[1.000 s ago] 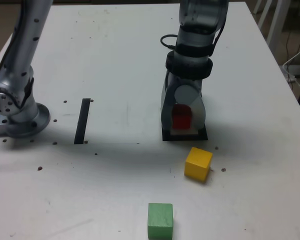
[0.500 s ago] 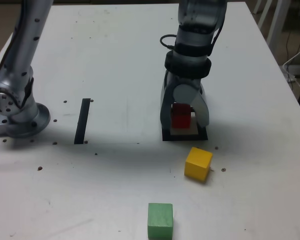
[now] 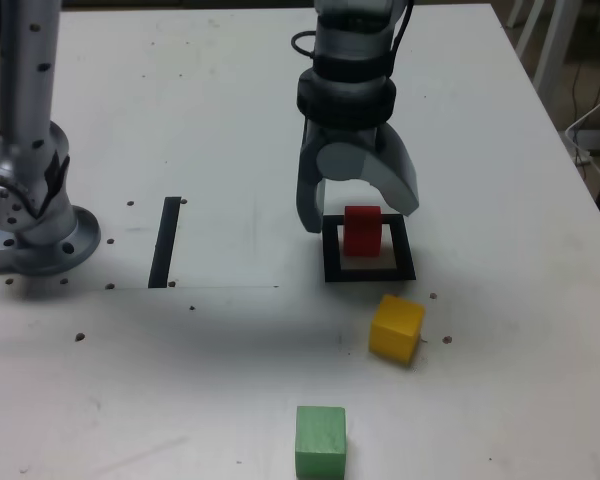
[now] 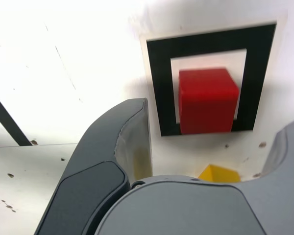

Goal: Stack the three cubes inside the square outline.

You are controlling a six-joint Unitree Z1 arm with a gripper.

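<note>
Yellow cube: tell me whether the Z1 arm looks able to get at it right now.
Probably yes. The gripper is open and holds nothing, and the yellow cube sits outside the square outline with nothing on top or touching it.

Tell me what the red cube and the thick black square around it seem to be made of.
The red cube looks like painted wood or plastic: one even colour, slightly softened edges and no visible grain, so I can't tell which. The black square looks like matt tape stuck to the table: flat, dark strips with crisp edges and no visible thickness.
</note>
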